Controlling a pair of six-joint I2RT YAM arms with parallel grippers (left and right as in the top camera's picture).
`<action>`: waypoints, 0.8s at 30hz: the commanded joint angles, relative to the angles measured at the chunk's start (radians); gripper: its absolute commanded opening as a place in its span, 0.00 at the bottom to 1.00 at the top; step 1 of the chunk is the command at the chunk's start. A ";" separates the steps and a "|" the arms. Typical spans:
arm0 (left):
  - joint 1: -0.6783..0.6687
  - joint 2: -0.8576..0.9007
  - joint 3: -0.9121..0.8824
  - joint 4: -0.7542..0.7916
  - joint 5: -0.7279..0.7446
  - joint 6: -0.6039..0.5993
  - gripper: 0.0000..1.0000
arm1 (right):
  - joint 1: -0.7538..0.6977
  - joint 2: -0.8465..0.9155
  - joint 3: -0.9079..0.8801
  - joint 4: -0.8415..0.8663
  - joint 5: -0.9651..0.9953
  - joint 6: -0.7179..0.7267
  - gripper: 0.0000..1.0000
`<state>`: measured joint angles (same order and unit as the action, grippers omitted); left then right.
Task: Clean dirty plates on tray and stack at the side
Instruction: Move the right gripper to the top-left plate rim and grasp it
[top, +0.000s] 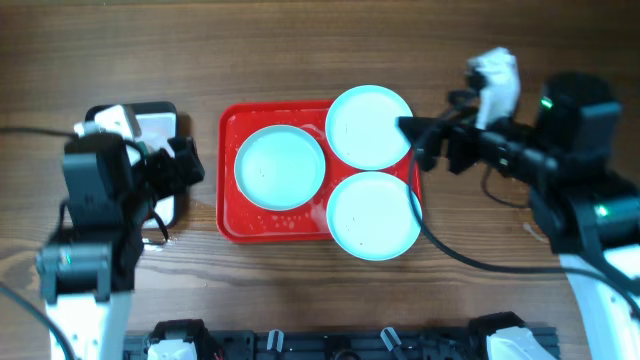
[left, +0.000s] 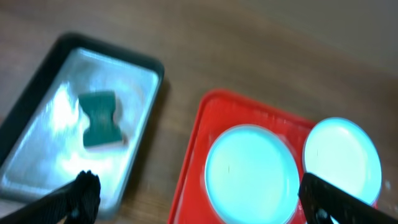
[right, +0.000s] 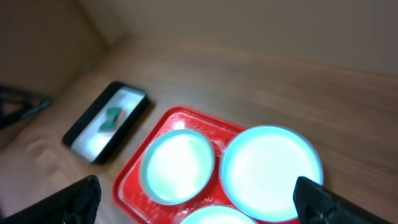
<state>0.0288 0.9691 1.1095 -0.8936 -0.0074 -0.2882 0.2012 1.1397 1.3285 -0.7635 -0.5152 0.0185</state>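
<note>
Here's the large bright red rectangular plastic tray (top: 229, 128), with rounded corners and a raised rim, sitting mid-way across the brown wood-grain table (top: 300, 50). All three round pale-blue plates are on it. One plate (top: 280, 167) lies wholly inside at the left, another plate (top: 370, 127) pokes over the far and right rims, and the third plate (top: 373, 215) overhangs the near-right corner. They're smooth, glossy and shallow-rimmed. There's open wood beyond the far rim. The right gripper (top: 413, 141) hovers just beside the far-right plate's edge, jaws spread wide and empty. The left gripper (top: 186, 162), spread wide too and carrying nothing, hangs over the small silver metal pan with black rim (top: 160, 122) just left of the tray, where a dark green, waisted sponge (left: 99, 118) lies.
</note>
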 joint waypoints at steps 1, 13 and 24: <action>-0.005 0.151 0.211 -0.141 0.097 -0.011 1.00 | 0.120 0.107 0.087 -0.051 0.071 -0.018 1.00; -0.005 0.282 0.263 -0.175 0.122 -0.011 1.00 | 0.191 0.374 0.090 -0.023 -0.013 0.197 0.97; 0.070 0.339 0.263 -0.253 -0.100 -0.122 0.90 | 0.474 0.574 0.090 -0.043 0.516 0.583 0.68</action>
<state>0.0502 1.2728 1.3571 -1.1370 -0.0483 -0.3668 0.6365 1.6531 1.3964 -0.8078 -0.1566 0.4629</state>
